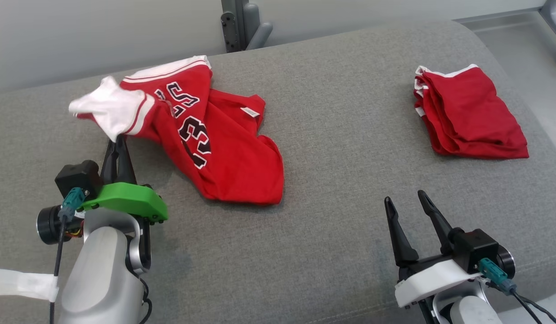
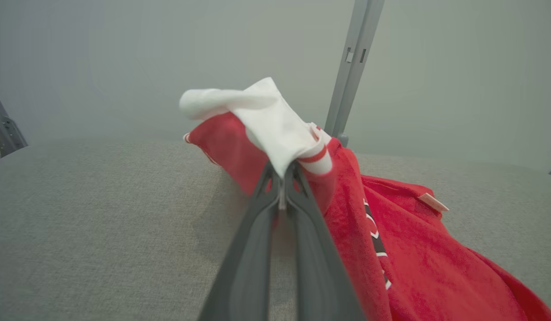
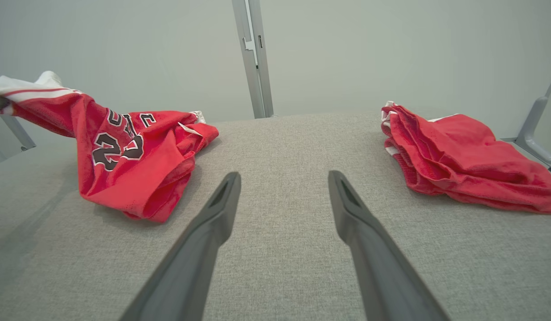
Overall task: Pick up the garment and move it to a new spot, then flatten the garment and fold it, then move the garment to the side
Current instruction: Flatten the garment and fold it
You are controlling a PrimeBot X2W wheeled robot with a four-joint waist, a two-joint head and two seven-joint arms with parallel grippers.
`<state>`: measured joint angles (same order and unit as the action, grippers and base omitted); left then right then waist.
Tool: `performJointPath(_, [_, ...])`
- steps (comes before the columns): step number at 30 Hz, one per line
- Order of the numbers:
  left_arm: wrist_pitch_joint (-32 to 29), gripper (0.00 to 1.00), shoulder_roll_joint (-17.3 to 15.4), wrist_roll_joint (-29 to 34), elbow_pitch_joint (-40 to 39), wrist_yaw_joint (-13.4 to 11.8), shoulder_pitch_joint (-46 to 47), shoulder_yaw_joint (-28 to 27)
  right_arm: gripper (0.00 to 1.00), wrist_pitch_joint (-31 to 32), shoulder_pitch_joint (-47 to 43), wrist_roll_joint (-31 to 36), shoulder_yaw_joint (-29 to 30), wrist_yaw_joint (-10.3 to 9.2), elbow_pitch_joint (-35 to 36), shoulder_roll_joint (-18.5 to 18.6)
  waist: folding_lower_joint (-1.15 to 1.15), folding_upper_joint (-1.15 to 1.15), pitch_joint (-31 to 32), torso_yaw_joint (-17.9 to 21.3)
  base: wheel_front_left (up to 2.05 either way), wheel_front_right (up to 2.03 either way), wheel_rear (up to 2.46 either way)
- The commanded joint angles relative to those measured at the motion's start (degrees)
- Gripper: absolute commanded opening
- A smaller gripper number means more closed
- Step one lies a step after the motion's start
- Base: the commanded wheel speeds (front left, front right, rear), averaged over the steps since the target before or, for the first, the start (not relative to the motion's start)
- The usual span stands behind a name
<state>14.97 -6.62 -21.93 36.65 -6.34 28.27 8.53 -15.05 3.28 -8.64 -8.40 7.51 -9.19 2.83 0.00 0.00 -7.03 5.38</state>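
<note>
Red basketball jersey [image 1: 224,148], crumpled on the left of the grey upholstered surface [image 1: 332,216], well apart from the folded red garment [image 1: 471,117] at the right. Left gripper [image 1: 118,141] clamped on its white sleeve edge [image 1: 109,108], raised off the fabric; right gripper [image 1: 410,204] spread wide, holding nothing. Likely trouble: thin bite on a slick hem, so may slip free under the hanging weight; may drag and bunch instead of lifting. Counted: two red garments, two grippers, one surface.
</note>
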Motion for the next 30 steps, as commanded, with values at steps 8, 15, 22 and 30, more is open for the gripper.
performJointPath(8, [0.20,0.00,0.34,3.17,-15.61,1.47,-4.70,1.12,1.00,-0.20,-1.35,-0.75,0.80,-0.05,0.04,0.13,0.00,0.00,2.35,-2.09,0.00,0.00,0.00])
performJointPath(15, [-3.45,0.00,-0.81,2.63,-26.08,-0.12,-9.78,1.37,1.00,-0.20,-2.03,-1.42,1.40,-0.05,0.59,0.13,0.00,0.00,2.62,-1.44,0.00,0.00,0.00])
performJointPath(22, [-3.76,0.00,-1.29,1.05,-23.48,-3.02,-17.56,-1.47,1.00,-0.20,-2.07,-1.18,2.22,-0.05,0.76,0.12,0.00,0.00,1.50,-1.26,0.00,0.00,0.00])
performJointPath(30, [-1.22,0.00,-1.05,-0.49,-11.16,-4.77,-20.78,-4.22,1.00,-0.19,-1.54,-0.50,2.28,-0.05,0.38,0.12,0.00,0.00,1.37,-3.04,0.00,0.00,0.00])
